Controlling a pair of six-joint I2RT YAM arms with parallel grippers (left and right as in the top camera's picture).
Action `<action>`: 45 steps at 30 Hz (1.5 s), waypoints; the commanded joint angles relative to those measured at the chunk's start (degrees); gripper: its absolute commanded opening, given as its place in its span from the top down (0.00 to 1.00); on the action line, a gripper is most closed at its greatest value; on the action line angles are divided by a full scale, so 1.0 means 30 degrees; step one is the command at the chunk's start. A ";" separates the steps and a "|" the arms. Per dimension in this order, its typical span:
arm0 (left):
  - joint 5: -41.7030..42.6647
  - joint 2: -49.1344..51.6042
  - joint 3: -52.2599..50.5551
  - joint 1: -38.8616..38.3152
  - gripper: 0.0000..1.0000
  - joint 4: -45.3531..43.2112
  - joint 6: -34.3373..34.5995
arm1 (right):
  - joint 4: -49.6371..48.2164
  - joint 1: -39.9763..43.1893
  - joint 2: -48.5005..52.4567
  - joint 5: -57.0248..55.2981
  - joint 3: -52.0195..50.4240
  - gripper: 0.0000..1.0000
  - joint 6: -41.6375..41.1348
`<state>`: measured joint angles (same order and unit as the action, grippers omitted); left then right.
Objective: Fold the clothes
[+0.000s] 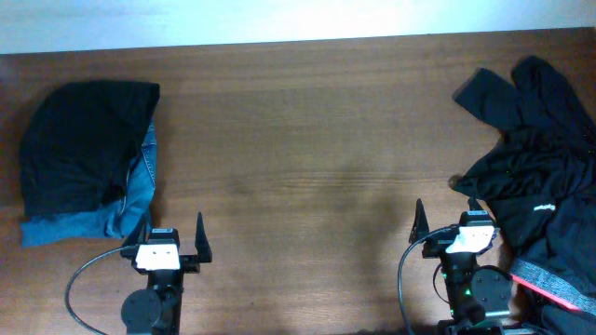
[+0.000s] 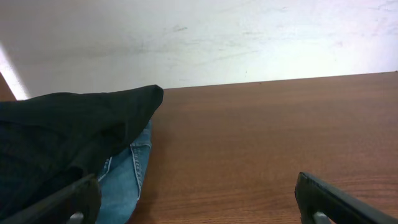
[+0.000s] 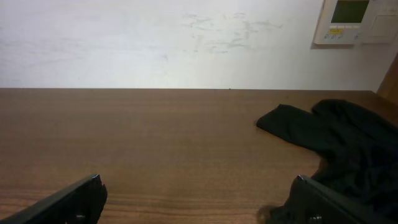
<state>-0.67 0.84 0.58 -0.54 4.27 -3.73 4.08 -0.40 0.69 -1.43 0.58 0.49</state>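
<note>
So here's the table (image 1: 307,140) from above: the messy heap of black clothes (image 1: 535,158) is piled over at about 3 to 4 o'clock, all crumpled, with one dark flap sticking out toward 2 o'clock. One piece near the front of the heap has small white lettering (image 1: 543,207), too tiny for me to read. Down at the 4 o'clock corner there's a grey speckled waistband (image 1: 549,277) with a coral-red edge (image 1: 559,296), running off the side of the overhead view. Over at 9 o'clock is a separate stack: a black garment (image 1: 84,140) lying on top of blue jeans (image 1: 140,191), with the denim peeking out along the near and right sides. The left gripper (image 1: 174,234) sits at roughly 7 o'clock with its jaws spread wide and nothing between them, and its left finger is just beside the jeans. The right gripper (image 1: 447,225) is at about 5 o'clock, also spread wide and holding nothing. Its right finger is right up against the edge of the black heap, and I honestly can't tell if it's touching the fabric or not. The middle of the table between the two piles is plain brown wood. In the right wrist view there's a white wall (image 3: 155,43) behind the table with a pale control panel (image 3: 351,22) mounted at upper right.
</note>
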 commanded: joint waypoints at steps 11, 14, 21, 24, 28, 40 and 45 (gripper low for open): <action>0.0291 -0.0182 -0.0015 -0.0058 0.01 0.0160 -0.0364 | 0.0146 0.0109 -0.0109 -0.0022 -0.0087 0.01 0.0095; 0.0291 -0.0182 -0.0015 -0.0058 0.01 0.0160 -0.0364 | 0.0146 0.0109 -0.0109 -0.0022 -0.0087 0.02 0.0095; 0.0291 -0.0182 -0.0015 -0.0058 0.01 0.0160 -0.0364 | 0.0146 0.0109 -0.0109 -0.0022 -0.0087 0.01 0.0095; 0.0291 -0.0182 -0.0015 -0.0058 0.01 0.0160 -0.0364 | 0.0146 0.0109 -0.0109 -0.0022 -0.0087 0.01 0.0095; 0.0291 -0.0182 -0.0015 -0.0058 0.01 0.0160 -0.0364 | 0.0146 0.0109 -0.0109 -0.0022 -0.0087 0.01 0.0095; 0.0291 -0.0182 -0.0015 -0.0058 0.01 0.0160 -0.0364 | 0.0146 0.0109 -0.0109 -0.0022 -0.0087 0.01 0.0095; 0.0291 -0.0182 -0.0015 -0.0058 0.01 0.0160 -0.0364 | -0.0146 0.0109 -0.0109 -0.0219 -0.0087 0.01 0.0095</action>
<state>-0.67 0.84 0.58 -0.54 4.27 -3.70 3.92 -0.40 0.69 -1.45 0.58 0.49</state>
